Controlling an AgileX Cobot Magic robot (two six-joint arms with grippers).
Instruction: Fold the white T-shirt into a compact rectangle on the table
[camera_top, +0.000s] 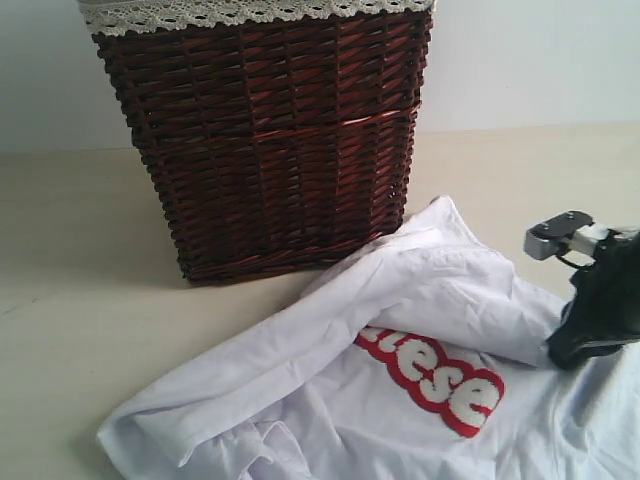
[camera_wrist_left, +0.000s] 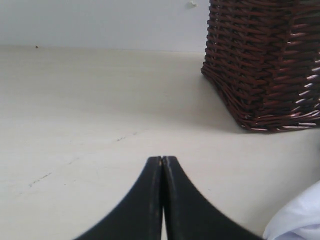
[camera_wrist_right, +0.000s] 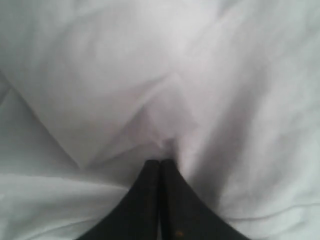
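Note:
The white T-shirt (camera_top: 400, 290) lies crumpled on the table (camera_top: 80, 250) in front of a basket, its red-outlined lettering (camera_top: 430, 380) facing up. At the shirt's right side my right gripper (camera_top: 558, 352) presses down on the cloth. In the right wrist view that gripper (camera_wrist_right: 160, 161) is shut, and creases in the white T-shirt (camera_wrist_right: 150, 75) gather at its tips. My left gripper (camera_wrist_left: 162, 158) is shut with nothing in it, above bare table (camera_wrist_left: 75, 110). A corner of the T-shirt (camera_wrist_left: 300, 220) shows beside it. The left gripper is outside the exterior view.
A tall dark wicker basket (camera_top: 270, 150) with a lace-trimmed lining (camera_top: 250, 12) stands behind the shirt, close to its upper edge. The left wrist view also shows the basket (camera_wrist_left: 265, 60). A pale wall runs along the table's back.

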